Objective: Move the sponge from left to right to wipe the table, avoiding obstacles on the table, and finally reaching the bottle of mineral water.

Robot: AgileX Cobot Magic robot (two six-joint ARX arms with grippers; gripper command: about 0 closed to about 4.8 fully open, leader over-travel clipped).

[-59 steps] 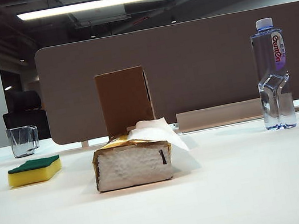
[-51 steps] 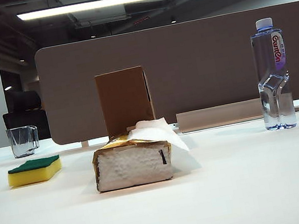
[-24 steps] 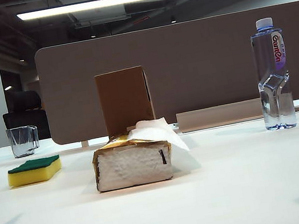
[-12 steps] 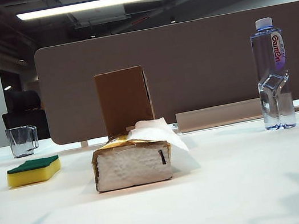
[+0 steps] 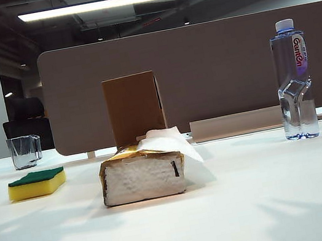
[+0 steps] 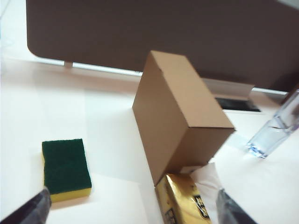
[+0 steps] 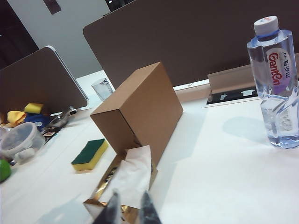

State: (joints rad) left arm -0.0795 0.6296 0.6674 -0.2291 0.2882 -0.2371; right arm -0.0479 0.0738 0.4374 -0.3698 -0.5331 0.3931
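Left wrist view looks down between two dark fingertips [image 6: 35,209] spread far apart at the frame's near corners, so the left pincer [image 6: 131,212] is released and holds nothing. Ahead of it and off to one side, close to one fingertip, lies the sponge [image 6: 66,168], flat on the tabletop [image 6: 107,126], green scouring face up over a yellow foam body, squared edges, looking soft and easy to squeeze. Straight ahead of that pincer stand the box [image 6: 180,112], upright and plain brown, and the gold tissue pack [image 6: 182,203] touching its foot; the bottle [image 6: 275,130] sits well beyond them

Right wrist view shows the right pincer [image 7: 127,210] with its two tips nearly together, a thin gap between them, gripping nothing; whether it is fully clenched I cannot tell. It hangs above the tissue pack [image 7: 124,184], with the bottle [image 7: 276,79] far to one side and the sponge [image 7: 90,154] beside the box [image 7: 138,109]

Exterior view shows neither arm, only soft shadows on the tabletop [image 5: 238,206]; the sponge [image 5: 37,183] rests untouched at the left, the bottle [image 5: 293,78] at the far right

My judgement: this is the approach step, wiping not yet begun. Next the left pincer should shift toward the sponge, centre over it, lower and clench across its sides, then sweep around the pack and box
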